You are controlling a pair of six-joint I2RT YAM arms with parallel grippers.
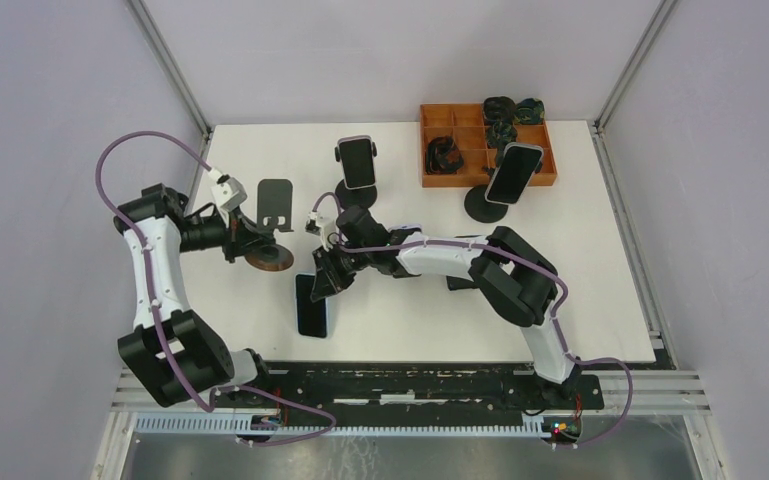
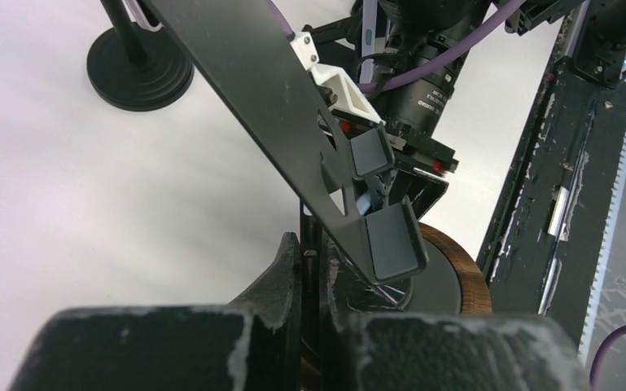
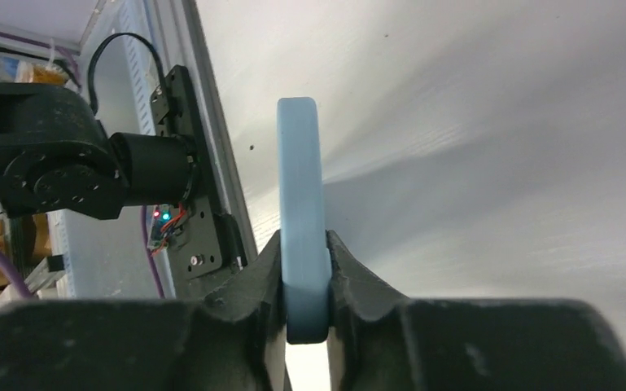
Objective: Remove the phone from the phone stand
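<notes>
Near centre: light-blue-cased smartphone (image 1: 312,308), off its cradle and low over the white table (image 1: 580,280); whether it touches the surface cannot be told.
Right arm: right gripper (image 3: 303,275) pinches the smartphone across its thickness, near one end.
Left arm: left gripper (image 2: 309,273) is fully closed on the thin stem of the black sheet-metal phone stand (image 1: 275,205), above its round wooden base (image 2: 460,273); the cradle lips are bare.
Step in hand: judged as set-down. Lower the smartphone until it lies flat, release only once it is supported, and retract away from the stand. Keep the stem clamped against tipping.
Far side: second phone (image 1: 357,162), third phone (image 1: 513,172) and orange compartment tray (image 1: 447,181) sit well apart; leave them alone.
</notes>
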